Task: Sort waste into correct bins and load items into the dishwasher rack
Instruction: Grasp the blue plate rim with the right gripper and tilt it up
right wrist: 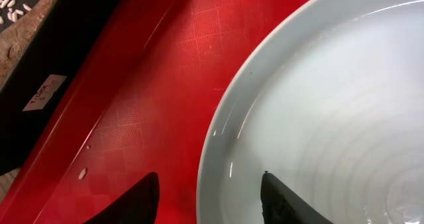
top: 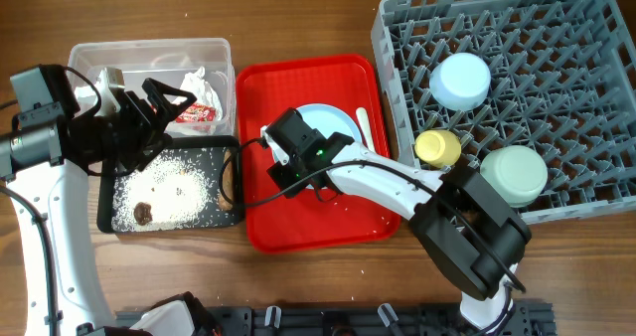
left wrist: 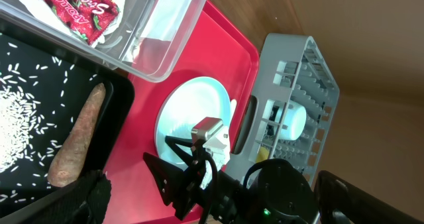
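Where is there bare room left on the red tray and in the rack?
Red tray: the front-left strip between the plate and the near rim is bare. Rack: far and right peg rows beyond the blue cup are free. It is crowded around the yellow cup and green bowl.

- The left gripper [top: 169,99] is held level, with its jaws spread wide.
- The right gripper [right wrist: 209,179] is pointed downward, its fingers [right wrist: 139,201] parted partway.

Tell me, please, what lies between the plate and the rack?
The white spoon lies there, on the red tray beside the plate, short of the rack; the overhead view shows it.
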